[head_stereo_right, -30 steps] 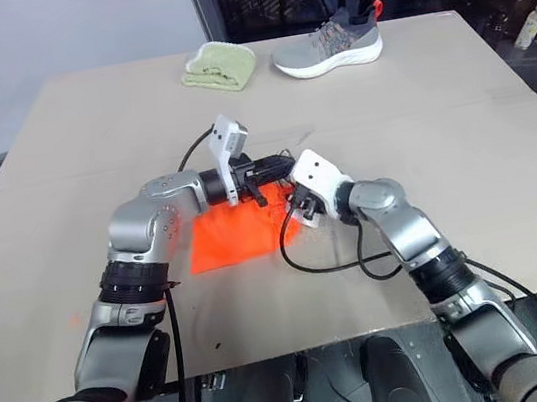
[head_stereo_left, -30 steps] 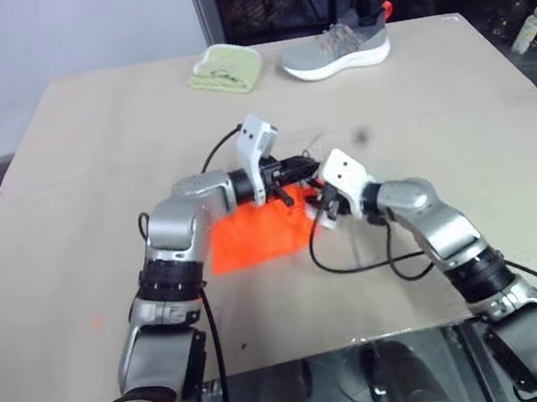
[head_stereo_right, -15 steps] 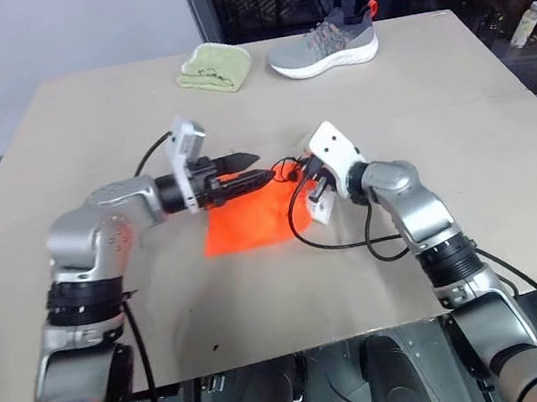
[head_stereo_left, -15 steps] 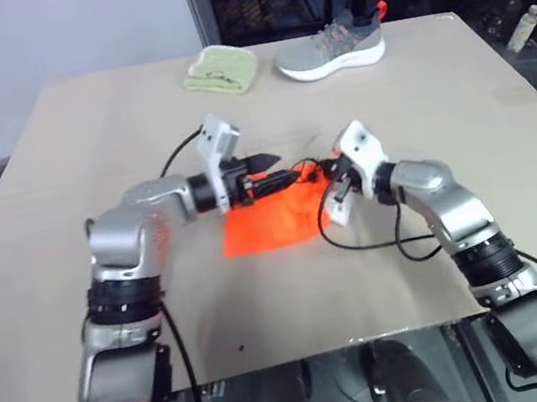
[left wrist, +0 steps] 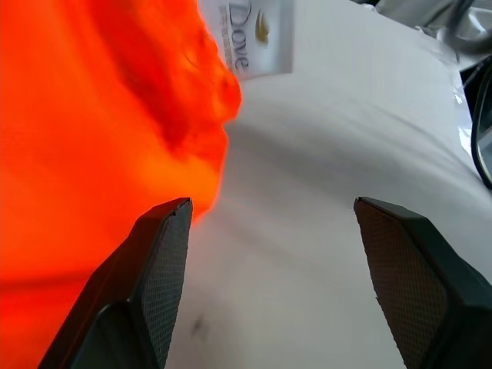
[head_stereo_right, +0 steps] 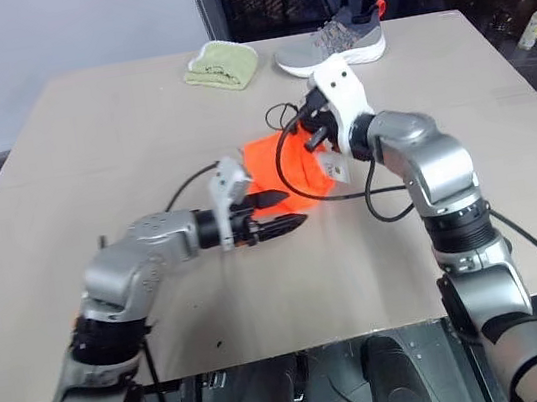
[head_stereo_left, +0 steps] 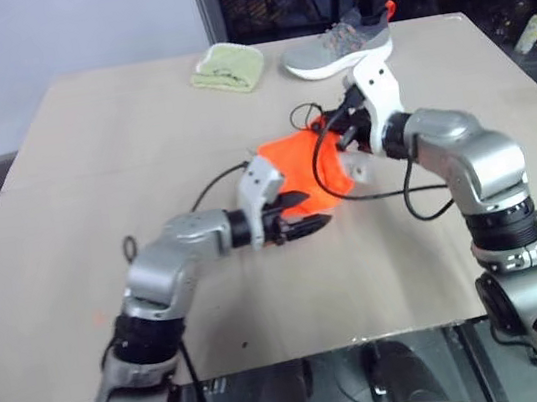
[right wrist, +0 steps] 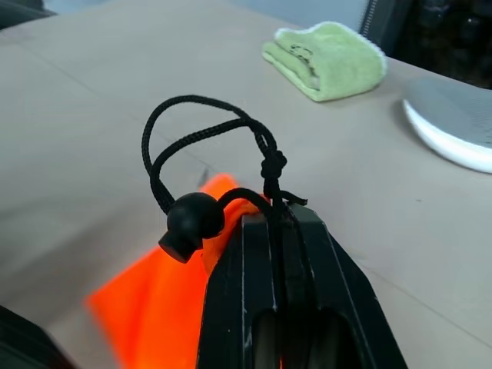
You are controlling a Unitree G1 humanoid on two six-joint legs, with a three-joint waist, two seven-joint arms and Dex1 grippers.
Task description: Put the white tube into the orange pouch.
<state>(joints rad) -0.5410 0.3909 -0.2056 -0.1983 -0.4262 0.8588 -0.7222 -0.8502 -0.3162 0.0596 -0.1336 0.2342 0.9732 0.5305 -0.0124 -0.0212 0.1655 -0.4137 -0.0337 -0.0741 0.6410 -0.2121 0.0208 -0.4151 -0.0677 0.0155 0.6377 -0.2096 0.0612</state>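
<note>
Two grippers work over the tan table [head_stereo_left: 92, 167] in the left eye view: the right gripper [head_stereo_left: 346, 121] is lifted and holds up the orange pouch [head_stereo_left: 303, 163] by its top, so the soft bag hangs slack below it with its lower end near the tabletop. The left gripper [head_stereo_left: 314, 222] hovers low just in front of the pouch, fingers parted and holding nothing. At the far edge lie a folded green cloth [head_stereo_left: 225, 67] and a grey shoe [head_stereo_left: 338, 46]. The right eye view shows the same layout, with a pale patch beside the pouch under the right wrist that looks like the white tube [head_stereo_right: 333, 167]. In the left wrist view the two spread fingers frame bare table, the pouch bulges at one side, and the tube's printed end pokes out from behind the fabric. The right wrist view shows that gripper's fingers pressed together on the black cord [right wrist: 201, 154] just past its toggle bead. The tube is probably light, smooth and squashy; a hold across its flat middle seems best. The pouch is limp and should collapse unless its mouth is held open.
</note>
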